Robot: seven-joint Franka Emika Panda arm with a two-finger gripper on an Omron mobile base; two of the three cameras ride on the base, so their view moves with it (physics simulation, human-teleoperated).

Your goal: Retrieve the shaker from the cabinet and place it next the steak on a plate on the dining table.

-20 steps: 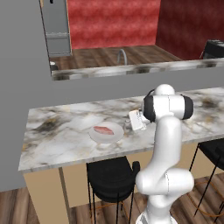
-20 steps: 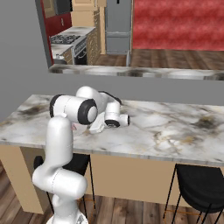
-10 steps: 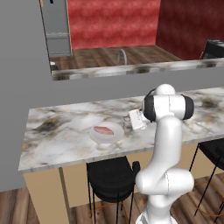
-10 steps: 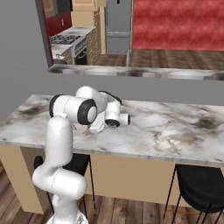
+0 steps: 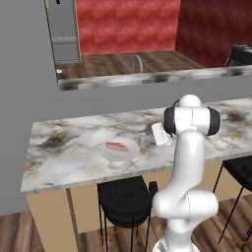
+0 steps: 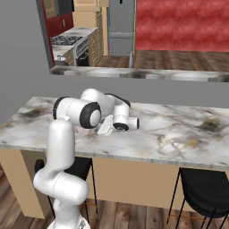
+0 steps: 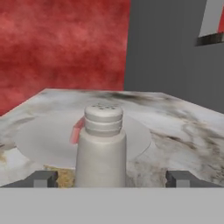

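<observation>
Steak (image 5: 116, 146) lies on plate (image 5: 119, 149); tool (image 7: 112, 178) spread wide (shaker (image 7: 101, 146) between, ungripped).

Grey shaker (image 7: 101, 148), pinkish-red steak (image 5: 116, 146), white plate (image 5: 107, 152), veined marble dining table (image 5: 74, 162).

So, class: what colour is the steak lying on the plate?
Pinkish-red. The steak on the white plate shows best in the left base view.

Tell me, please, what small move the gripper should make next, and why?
Probably draw the gripper straight back. The shaker stands upright on the dining table beside the plate holding the steak, and both fingertips sit wide apart, clear of it.
</observation>
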